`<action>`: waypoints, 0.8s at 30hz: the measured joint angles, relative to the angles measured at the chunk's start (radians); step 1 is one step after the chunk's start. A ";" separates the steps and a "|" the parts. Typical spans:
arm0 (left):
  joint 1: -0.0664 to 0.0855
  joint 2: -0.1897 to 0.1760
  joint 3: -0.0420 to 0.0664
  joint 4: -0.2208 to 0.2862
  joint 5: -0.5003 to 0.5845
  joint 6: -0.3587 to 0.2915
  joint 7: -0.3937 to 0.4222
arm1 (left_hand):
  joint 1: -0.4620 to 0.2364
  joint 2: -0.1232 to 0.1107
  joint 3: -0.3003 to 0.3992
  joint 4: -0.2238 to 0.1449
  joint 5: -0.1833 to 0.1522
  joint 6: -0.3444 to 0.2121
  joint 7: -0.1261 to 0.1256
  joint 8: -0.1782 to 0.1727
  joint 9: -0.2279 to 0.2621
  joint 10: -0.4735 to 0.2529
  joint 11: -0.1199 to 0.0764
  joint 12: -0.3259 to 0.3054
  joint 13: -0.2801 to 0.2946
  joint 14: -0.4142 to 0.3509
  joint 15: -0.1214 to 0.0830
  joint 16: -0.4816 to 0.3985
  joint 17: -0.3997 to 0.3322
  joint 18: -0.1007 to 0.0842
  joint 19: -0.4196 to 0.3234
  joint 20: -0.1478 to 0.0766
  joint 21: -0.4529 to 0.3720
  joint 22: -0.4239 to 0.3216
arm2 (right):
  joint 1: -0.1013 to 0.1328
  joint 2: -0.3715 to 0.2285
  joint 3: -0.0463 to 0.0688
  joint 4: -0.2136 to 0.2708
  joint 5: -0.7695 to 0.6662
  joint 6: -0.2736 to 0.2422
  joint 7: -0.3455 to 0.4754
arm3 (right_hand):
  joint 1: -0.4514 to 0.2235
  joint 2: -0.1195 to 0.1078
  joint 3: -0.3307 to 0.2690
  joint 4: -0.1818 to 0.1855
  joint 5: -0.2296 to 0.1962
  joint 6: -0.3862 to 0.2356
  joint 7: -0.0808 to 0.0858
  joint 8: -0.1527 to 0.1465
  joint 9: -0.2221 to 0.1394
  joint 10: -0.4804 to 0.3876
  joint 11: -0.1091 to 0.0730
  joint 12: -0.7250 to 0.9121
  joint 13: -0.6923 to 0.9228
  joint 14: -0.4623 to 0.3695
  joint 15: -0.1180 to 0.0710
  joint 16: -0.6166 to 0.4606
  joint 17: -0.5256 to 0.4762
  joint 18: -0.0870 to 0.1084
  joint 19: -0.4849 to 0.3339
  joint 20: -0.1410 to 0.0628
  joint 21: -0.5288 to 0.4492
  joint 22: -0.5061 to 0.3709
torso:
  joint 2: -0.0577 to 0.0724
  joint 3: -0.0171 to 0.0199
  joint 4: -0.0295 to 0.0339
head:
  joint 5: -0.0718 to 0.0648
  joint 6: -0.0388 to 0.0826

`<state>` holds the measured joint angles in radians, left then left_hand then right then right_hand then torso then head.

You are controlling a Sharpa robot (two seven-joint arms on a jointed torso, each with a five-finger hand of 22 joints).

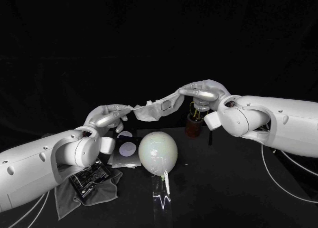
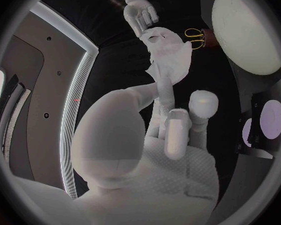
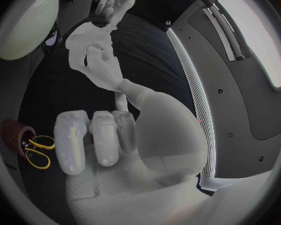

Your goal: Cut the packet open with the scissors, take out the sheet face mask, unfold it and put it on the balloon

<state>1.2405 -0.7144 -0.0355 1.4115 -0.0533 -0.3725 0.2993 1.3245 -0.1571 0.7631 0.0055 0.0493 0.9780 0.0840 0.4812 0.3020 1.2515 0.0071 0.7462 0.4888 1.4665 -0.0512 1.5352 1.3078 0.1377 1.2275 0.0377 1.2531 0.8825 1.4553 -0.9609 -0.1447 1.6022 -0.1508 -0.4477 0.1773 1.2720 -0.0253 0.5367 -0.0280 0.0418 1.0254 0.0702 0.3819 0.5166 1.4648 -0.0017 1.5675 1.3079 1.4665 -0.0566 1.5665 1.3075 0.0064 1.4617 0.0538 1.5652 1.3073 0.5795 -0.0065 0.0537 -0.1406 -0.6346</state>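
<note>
A white sheet face mask point(image 1: 157, 107) hangs stretched in the air between both hands, above and behind the balloon. My left hand point(image 1: 111, 117) pinches its left end, and my right hand point(image 1: 200, 92) pinches its right end, a little higher. The pale balloon point(image 1: 157, 151) lies on the table below the mask, its knot toward the front. In the left wrist view the mask point(image 2: 168, 52) runs from my left hand point(image 2: 172, 117) up to my right hand point(image 2: 140, 12). In the right wrist view the mask point(image 3: 93, 50) spans from my right hand point(image 3: 103, 120) to my left hand point(image 3: 112, 5).
Yellow-handled scissors point(image 3: 37, 150) stand in a dark red cup point(image 1: 194, 126) behind the balloon. The opened packet point(image 1: 126, 151) lies left of the balloon. A dark tray point(image 1: 90, 176) rests on a grey cloth point(image 1: 80, 194) at the front left. A white cable point(image 1: 275, 171) crosses the table's right side.
</note>
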 measured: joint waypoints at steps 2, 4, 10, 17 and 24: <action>0.000 0.001 0.000 -0.002 0.000 -0.002 -0.001 | -0.001 -0.001 0.000 0.000 0.000 0.000 0.000 -0.001 0.000 0.000 0.000 0.000 0.000 0.000 0.000 0.000 0.000 0.000 0.000 0.000 0.000 0.000 | 0.000 0.002 0.000 0.000 0.001 -0.002 0.001 | -0.003 -0.003 0.000 0.000 0.000 0.000 0.000 0.002 0.000 0.000 0.000 0.000 0.000 0.000 0.000 0.000 0.000 0.000 0.000 0.000 0.000 0.000 | 0.000 0.0001 0.0001 | 0.000 0.000; 0.000 0.003 0.000 -0.003 0.001 -0.002 -0.001 | -0.001 -0.001 0.000 0.000 0.000 0.000 0.000 -0.001 0.000 0.000 0.000 0.000 0.001 0.000 0.000 -0.002 0.000 0.000 0.000 0.000 0.000 0.000 | 0.001 0.004 0.000 0.000 0.001 -0.004 0.002 | -0.003 -0.003 0.000 0.000 0.000 -0.001 -0.001 0.005 0.000 0.000 0.000 0.000 0.000 0.000 0.000 0.000 0.001 0.000 0.000 0.000 -0.001 0.000 | 0.000 0.0001 0.0000 | 0.000 0.000; 0.000 0.013 0.000 -0.004 0.001 -0.003 -0.002 | -0.002 -0.001 0.000 0.000 -0.002 -0.001 -0.001 0.003 0.000 0.000 0.000 0.000 0.001 0.000 0.000 -0.002 0.000 0.000 0.004 0.004 0.000 0.000 | 0.001 0.018 0.001 -0.002 0.002 -0.007 0.003 | -0.004 -0.004 -0.001 0.000 0.004 -0.001 -0.002 0.005 0.000 0.000 0.000 0.000 -0.001 -0.002 0.002 -0.001 0.001 0.000 0.000 0.000 -0.001 0.000 | 0.000 -0.0002 0.0000 | 0.002 -0.001; 0.000 0.021 0.000 -0.007 0.002 -0.003 -0.002 | -0.009 0.001 0.000 0.000 -0.003 -0.002 -0.002 0.004 0.000 0.002 -0.002 0.000 0.001 0.000 0.000 -0.002 0.000 0.000 0.004 0.004 0.000 0.001 | 0.001 0.030 0.001 0.001 0.003 -0.010 0.004 | -0.003 -0.003 0.002 0.002 0.004 -0.001 -0.002 0.005 0.000 0.000 0.000 -0.002 0.000 -0.002 0.002 0.001 0.001 0.000 0.000 0.000 -0.001 0.001 | 0.000 0.0004 -0.0005 | 0.002 -0.001; 0.000 0.028 0.000 -0.016 0.002 -0.003 -0.003 | -0.021 0.003 0.000 0.000 -0.003 -0.016 0.009 0.004 0.023 0.002 -0.002 -0.009 -0.002 0.000 0.000 -0.003 0.000 0.000 0.004 0.004 0.000 0.000 | 0.001 0.035 0.001 0.008 0.003 -0.014 0.004 | -0.002 -0.002 0.002 0.002 0.004 -0.001 -0.002 0.004 0.000 0.000 0.000 -0.003 0.000 -0.002 0.002 0.001 0.000 0.000 0.000 0.000 -0.001 0.001 | 0.000 0.0006 -0.0005 | -0.001 -0.001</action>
<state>1.2405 -0.6868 -0.0358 1.3956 -0.0513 -0.3757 0.2968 1.3033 -0.1540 0.7630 0.0055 0.0463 0.9624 0.0929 0.4852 0.3252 1.2530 0.0055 0.7377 0.4864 1.4666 -0.0510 1.5323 1.3080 0.1375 1.2311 0.0413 1.2529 0.8824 1.4564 -0.9261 -0.1440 1.6106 -0.1473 -0.4622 0.1814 1.2699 -0.0274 0.5382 -0.0260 0.0462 1.0242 0.0682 0.3861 0.5166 1.4647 -0.0016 1.5644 1.3081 1.4648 -0.0550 1.5673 1.3073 0.0064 1.4615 0.0539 1.5642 1.3081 0.5795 -0.0059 0.0532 -0.1412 -0.6355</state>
